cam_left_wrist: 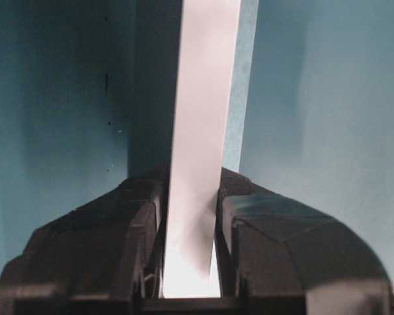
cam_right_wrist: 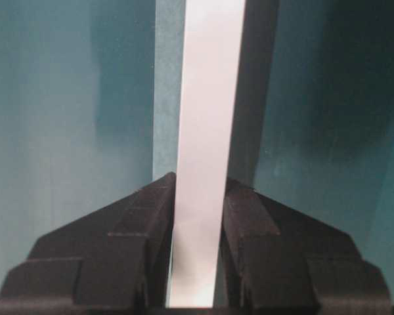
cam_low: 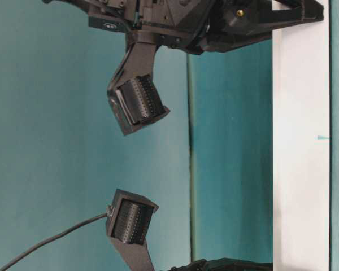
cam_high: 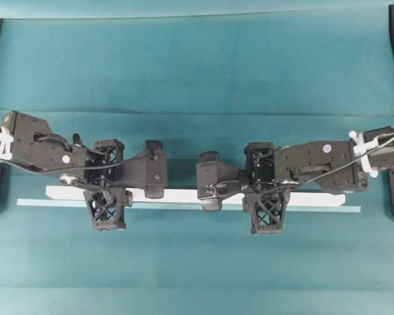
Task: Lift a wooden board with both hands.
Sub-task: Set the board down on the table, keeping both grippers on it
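In the wrist views we saw the left gripper [cam_left_wrist: 189, 230] and right gripper [cam_right_wrist: 198, 223] each clenched on the wooden board [cam_high: 184, 195]. Only from overhead did we see the board's full span, just beside the pale tape strip [cam_high: 322, 208] on the teal table [cam_high: 197, 65].

Right claw [cam_right_wrist: 197, 216] clamps the white wooden board [cam_right_wrist: 207, 131], which runs straight up over the teal worktop [cam_right_wrist: 65, 98].
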{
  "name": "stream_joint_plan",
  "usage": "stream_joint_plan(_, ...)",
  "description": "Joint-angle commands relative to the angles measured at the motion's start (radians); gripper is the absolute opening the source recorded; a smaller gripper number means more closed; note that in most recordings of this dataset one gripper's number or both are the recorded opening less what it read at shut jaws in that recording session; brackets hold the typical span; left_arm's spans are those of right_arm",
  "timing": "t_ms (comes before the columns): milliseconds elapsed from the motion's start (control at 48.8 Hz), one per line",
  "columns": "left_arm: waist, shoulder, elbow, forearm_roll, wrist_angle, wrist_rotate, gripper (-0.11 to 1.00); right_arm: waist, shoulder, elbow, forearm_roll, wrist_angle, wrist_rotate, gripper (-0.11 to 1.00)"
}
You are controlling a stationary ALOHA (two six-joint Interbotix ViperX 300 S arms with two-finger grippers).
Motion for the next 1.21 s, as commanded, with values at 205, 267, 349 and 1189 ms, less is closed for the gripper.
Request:
stream_joint_plan(205, 0.006, -0.002, 0.000, 0.003, -0.021, -0.005, 0.17, 0.009, 0.003, -0.002, 0.003, -0.008, -0.014, 0.22)
stream_joint_plan(267, 0.006, -0.003, 0.000, 0.003, -0.031, -0.005, 0.17, 0.008, 0.003, 0.002, 0.003, -0.008, -0.014, 0.22)
stream_joint_plan(349, 0.006, -0.003, -0.002, 0.003, -0.038, -0.005, 0.17, 0.002, 0.003, 0.003, 0.002, -0.008, -0.014, 0.22)
stream_joint_plan(1189, 0.003, -0.012, 0.000, 0.000, -0.078, -0.005, 0.34, -0.021, -0.003, 0.017, 0.002, -0.040, -0.003, 0.63)
